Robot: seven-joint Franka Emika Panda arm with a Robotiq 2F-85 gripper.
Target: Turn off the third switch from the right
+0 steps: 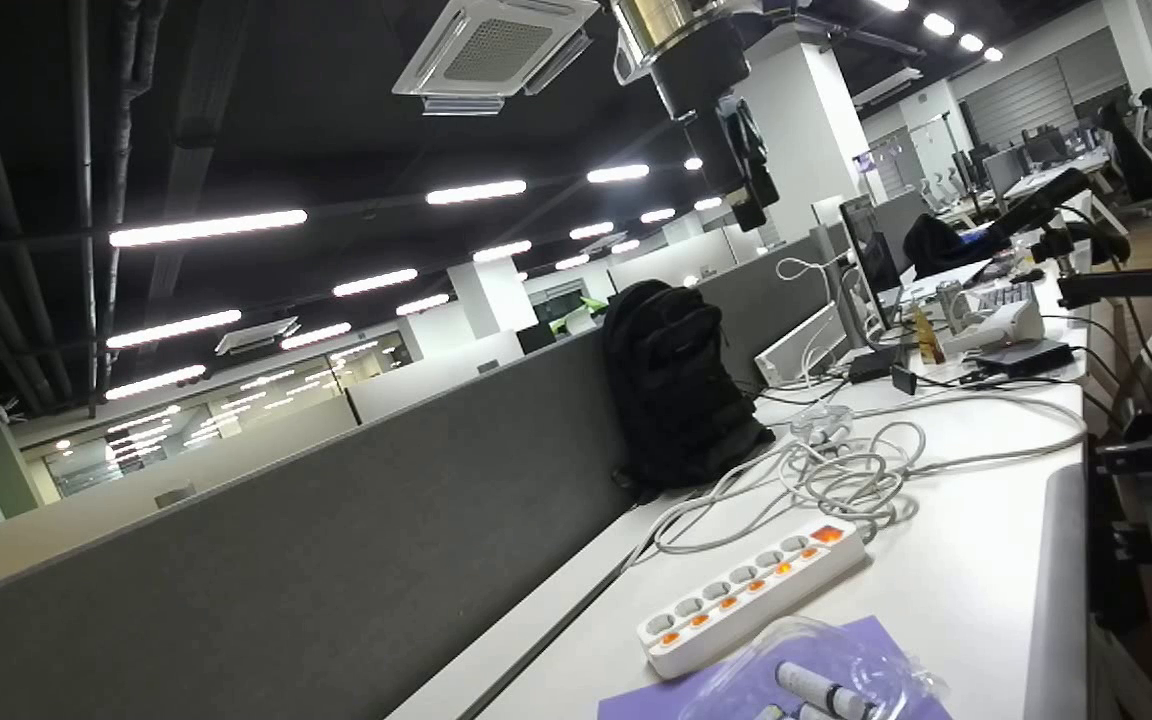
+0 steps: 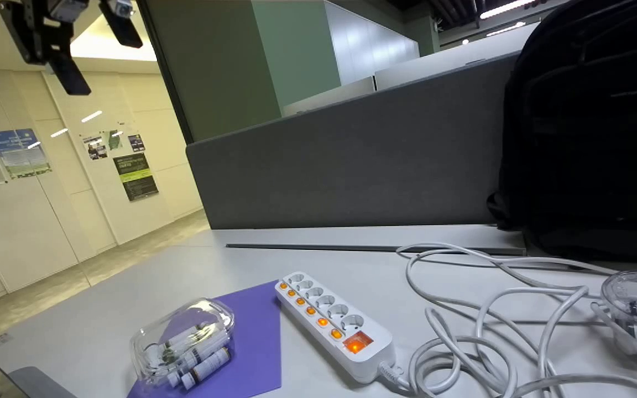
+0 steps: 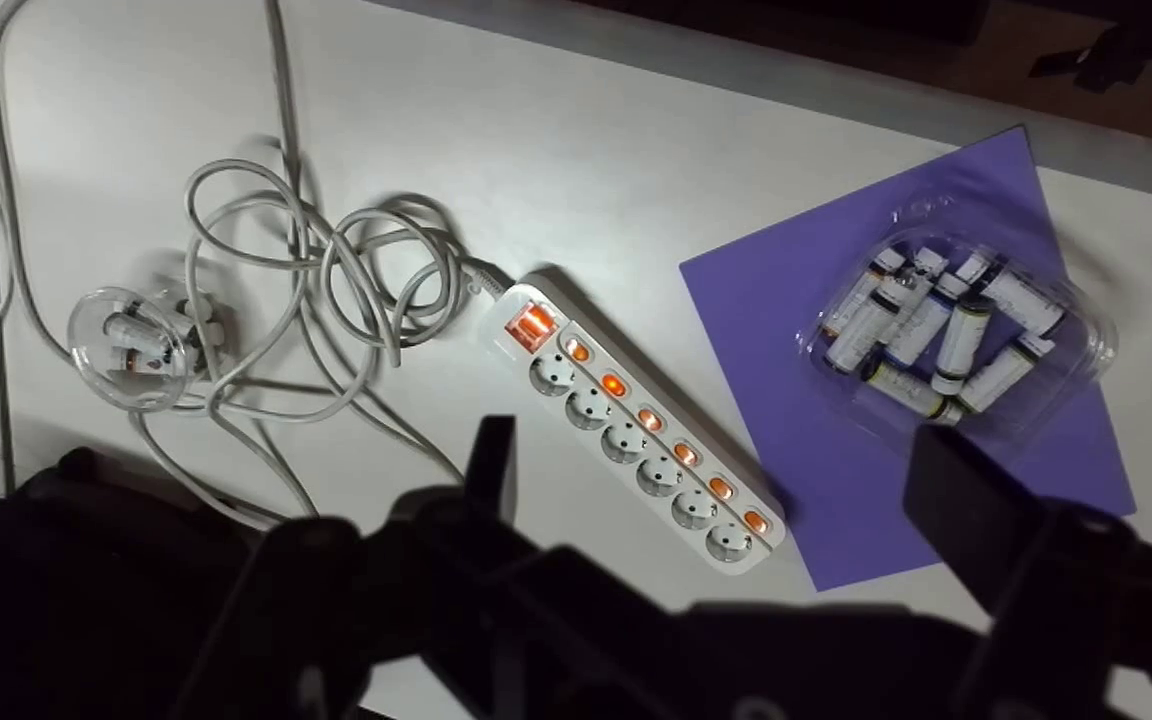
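The white power strip (image 1: 746,612) lies on the desk and also shows in an exterior view (image 2: 332,326) and the wrist view (image 3: 626,480). It has a large lit main switch (image 2: 357,342) at its cord end and a row of small orange switches. Counting the main switch at the right, the third switch from the right (image 2: 323,321) glows; it also glows in the wrist view (image 3: 614,385). Its small neighbour (image 2: 311,310) does not clearly glow. My gripper (image 2: 104,65) is open and empty, high above the desk, touching nothing.
A purple sheet (image 3: 766,400) with a clear box (image 2: 180,342) of small vials lies beside the strip. Tangled pale cables (image 2: 462,331) spread from the cord end. A second clear container (image 3: 131,350) lies among them. A black backpack (image 1: 676,380) leans on the grey partition (image 2: 351,171).
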